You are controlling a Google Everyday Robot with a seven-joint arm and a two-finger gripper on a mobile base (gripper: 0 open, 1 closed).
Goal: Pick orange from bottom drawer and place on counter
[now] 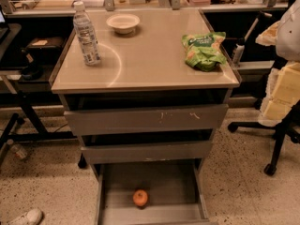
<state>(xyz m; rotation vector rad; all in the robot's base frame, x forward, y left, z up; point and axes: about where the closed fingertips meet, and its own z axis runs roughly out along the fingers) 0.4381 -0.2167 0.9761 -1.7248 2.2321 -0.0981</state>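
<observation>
The orange point(140, 198) lies on the flat grey floor of the bottom drawer point(117, 186), near its front and slightly left of centre. The bottom drawer is pulled out open below two shallower grey drawers point(145, 120) with scratched fronts. The beige glossy counter point(150, 60) tops the cabinet. My gripper and arm are partly in view at the right edge.
On the counter stand a clear water bottle point(86, 34) at the left, a white bowl point(123, 23) at the back and a green snack bag point(203, 50) at the right. An office chair base point(276, 139) is at the right, a desk leg point(28, 116) at the left.
</observation>
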